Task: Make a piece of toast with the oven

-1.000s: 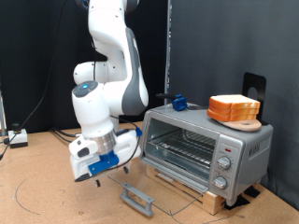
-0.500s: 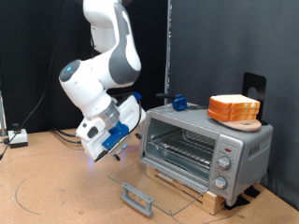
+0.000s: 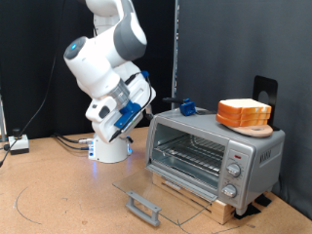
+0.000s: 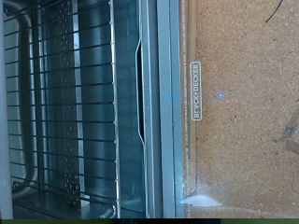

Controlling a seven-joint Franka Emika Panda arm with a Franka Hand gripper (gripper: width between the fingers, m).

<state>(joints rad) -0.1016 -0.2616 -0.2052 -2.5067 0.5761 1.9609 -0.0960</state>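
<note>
The white arm stands folded high at the exterior view's left, its elbow raised and its claw point(image 3: 134, 109) tilted down toward the oven point(image 3: 216, 156), hanging just off the oven's upper left corner. The claw is open, though its fingers are blurred there and out of the wrist view. The oven's glass door point(image 3: 168, 191) lies dropped open over the table point(image 3: 58, 195); the wrist view looks onto the bare wire rack point(image 4: 75, 103). The piece of toast point(image 3: 244, 108) apparently sits atop the slices stacked on the oven's roof.
</note>
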